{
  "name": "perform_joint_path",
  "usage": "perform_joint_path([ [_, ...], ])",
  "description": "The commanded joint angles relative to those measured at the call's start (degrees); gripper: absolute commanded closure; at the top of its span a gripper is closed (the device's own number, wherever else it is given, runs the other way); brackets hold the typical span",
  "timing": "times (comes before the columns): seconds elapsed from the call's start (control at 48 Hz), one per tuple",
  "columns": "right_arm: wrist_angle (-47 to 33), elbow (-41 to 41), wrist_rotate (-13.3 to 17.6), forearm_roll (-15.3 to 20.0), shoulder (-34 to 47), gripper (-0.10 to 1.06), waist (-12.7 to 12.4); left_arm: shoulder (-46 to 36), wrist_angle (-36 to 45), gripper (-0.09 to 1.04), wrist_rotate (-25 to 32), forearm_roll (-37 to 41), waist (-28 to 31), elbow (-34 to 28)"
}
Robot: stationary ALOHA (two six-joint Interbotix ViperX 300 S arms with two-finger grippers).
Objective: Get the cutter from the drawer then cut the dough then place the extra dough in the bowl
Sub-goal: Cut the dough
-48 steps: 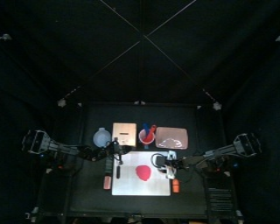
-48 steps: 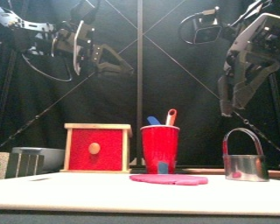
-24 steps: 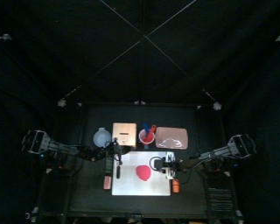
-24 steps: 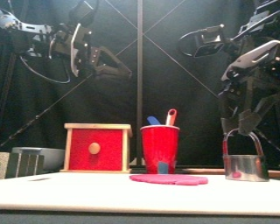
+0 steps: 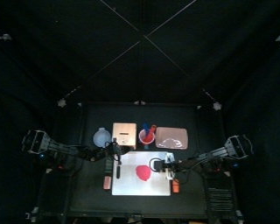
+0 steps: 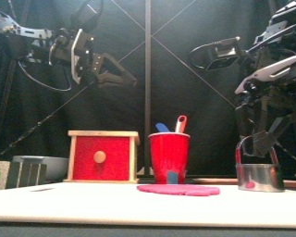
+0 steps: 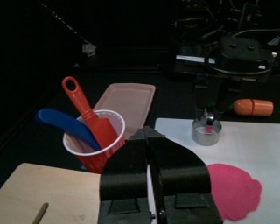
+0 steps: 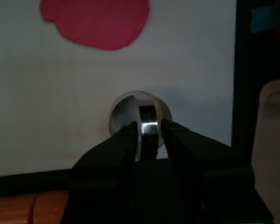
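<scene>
- The right claw [image 6: 265, 146] has come down and is now open around the handle of the round metal cutter with a wire handle [image 6: 258, 176], so I judge it can soon carry it over for cutting
- The cutter stands on the white cutting board [image 5: 129, 185], near the flat pink dough disc [image 6: 178, 190] but apart from it
- The left claw [image 7: 149, 136] hangs high, clenched on nothing
- Black curtains [image 5: 140, 52] close in the black desk [image 5: 90, 201]

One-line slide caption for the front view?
Right gripper over the cutter, at its wire handle; pink dough uncut on the white board; left arm held high.
</scene>
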Motion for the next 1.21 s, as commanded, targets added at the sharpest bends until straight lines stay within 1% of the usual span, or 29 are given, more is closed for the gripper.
perform_joint_path([
  [0.021,-0.09,-0.88,0.00,0.18,-0.53,0.33,-0.09,-0.97,-0.62,0.70,-0.09,0.00,0.09,-0.70],
  [0.208,1.41,-2.46,0.09,0.44,-0.53,0.45,0.79,-0.88,-0.62,0.70,-0.09,0.00,0.00,-0.62],
  [0.292,2.37,-4.22,0.09,0.35,-0.44,0.48,1.32,-0.88,-0.53,0.70,-0.18,-0.09,0.09,-0.53],
  [0.396,3.25,-7.21,0.18,0.62,0.09,0.48,1.58,-0.88,-0.62,0.70,-0.09,-0.09,0.09,-0.26],
  [0.521,4.31,-12.22,0.35,1.93,2.20,0.48,1.49,-0.97,-0.62,0.70,-0.09,-0.09,0.09,0.53],
  [0.646,6.68,-17.93,0.35,4.04,6.42,0.48,1.32,-1.23,-0.62,0.70,-0.09,-0.44,0.09,1.58],
  [0.729,8.35,-21.09,0.18,4.75,9.40,0.48,1.32,-1.93,-0.62,0.70,-0.09,-0.88,0.09,2.64],
  [0.917,11.51,-26.37,0.09,4.39,14.50,0.48,1.14,-4.22,-0.70,0.70,-0.18,-1.67,0.44,5.10],
  [1.208,11.07,-29.97,0.09,3.69,18.28,0.48,0.53,-6.33,-0.70,0.70,-0.18,-2.72,0.44,8.00],
])
